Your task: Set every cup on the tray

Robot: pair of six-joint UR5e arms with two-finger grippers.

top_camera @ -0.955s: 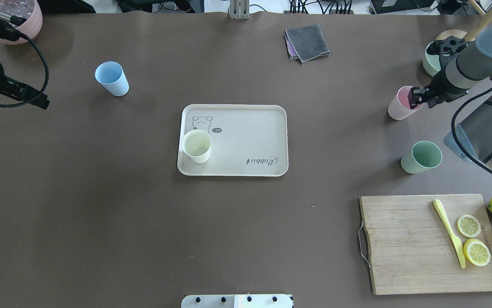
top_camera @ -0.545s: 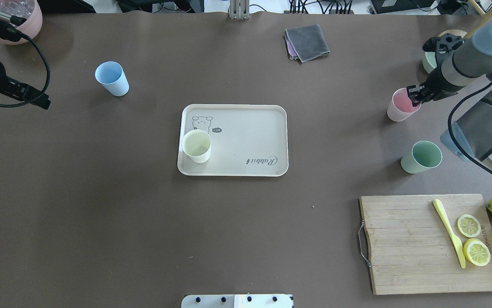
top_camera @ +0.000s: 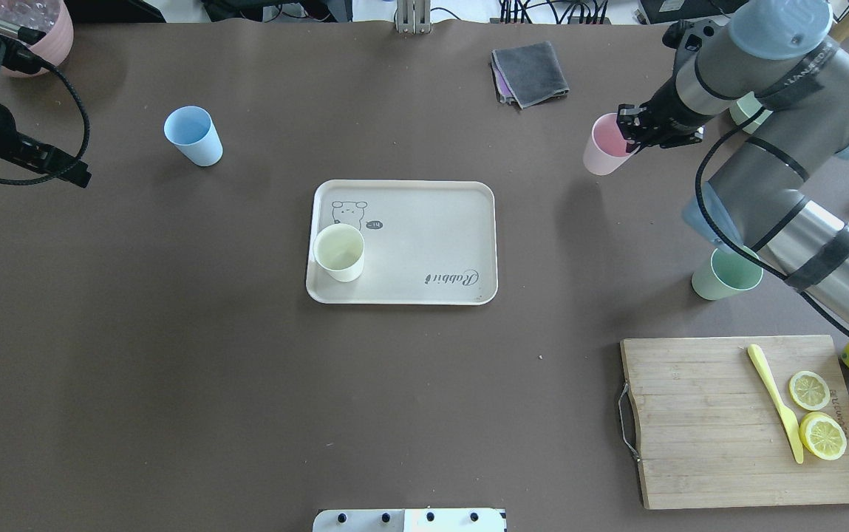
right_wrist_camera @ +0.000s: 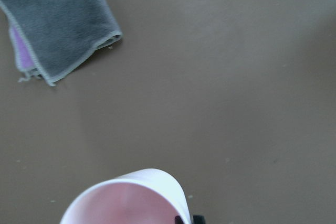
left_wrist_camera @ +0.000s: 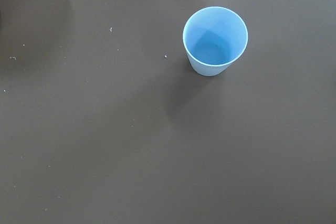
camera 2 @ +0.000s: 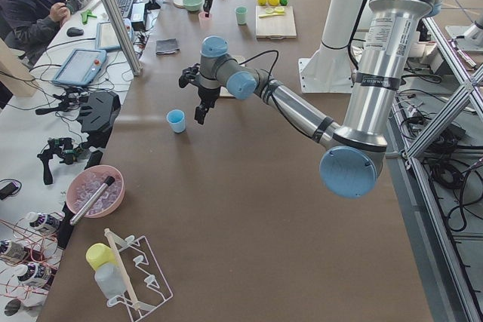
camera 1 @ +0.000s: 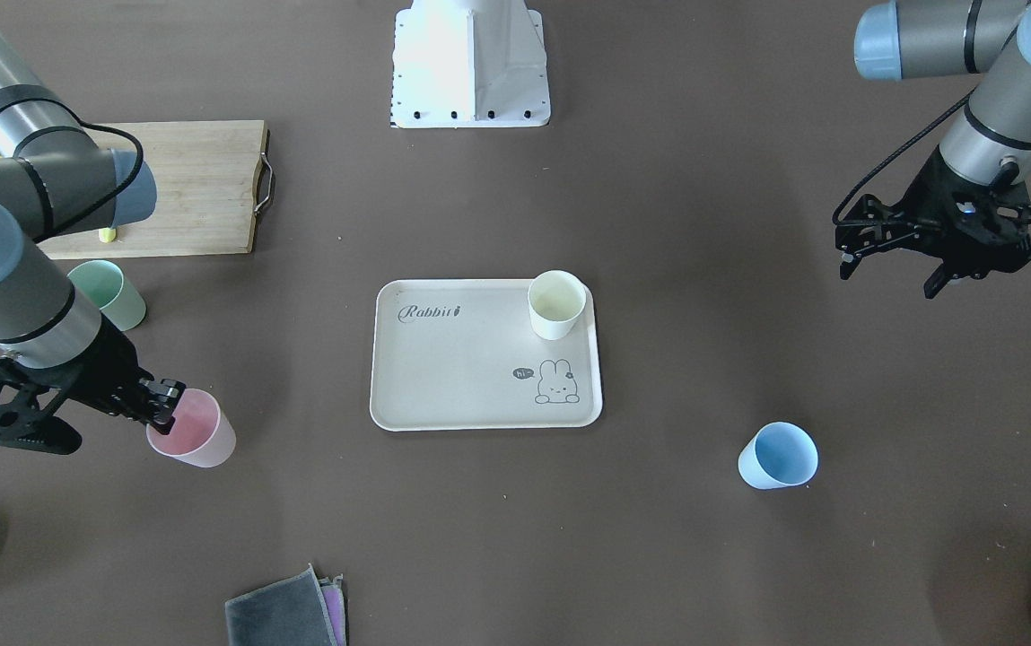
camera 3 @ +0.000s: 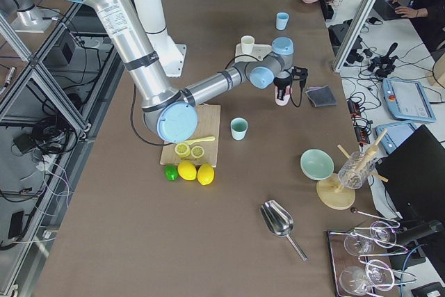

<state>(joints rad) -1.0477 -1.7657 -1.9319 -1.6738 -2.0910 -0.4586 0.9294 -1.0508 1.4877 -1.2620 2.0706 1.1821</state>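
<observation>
Overhead exterior: right fingers (top_camera: 629,131) pinch pink cup (top_camera: 601,154) rim; green cup (top_camera: 718,284) partly behind right arm (top_camera: 786,222); left fingers (camera 1: 935,283) spread wide.

Robotics lab: teach pendants (camera 3: 405,97), aluminium framing (camera 2: 115,16) and cabled side benches (camera 2: 23,122).

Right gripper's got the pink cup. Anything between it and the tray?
Nothing visible. The table is bare between the pink cup, gripped at its rim by the right gripper, and the tray. The grey cloth lies off that line. The cream cup stands at the tray's opposite end.
</observation>
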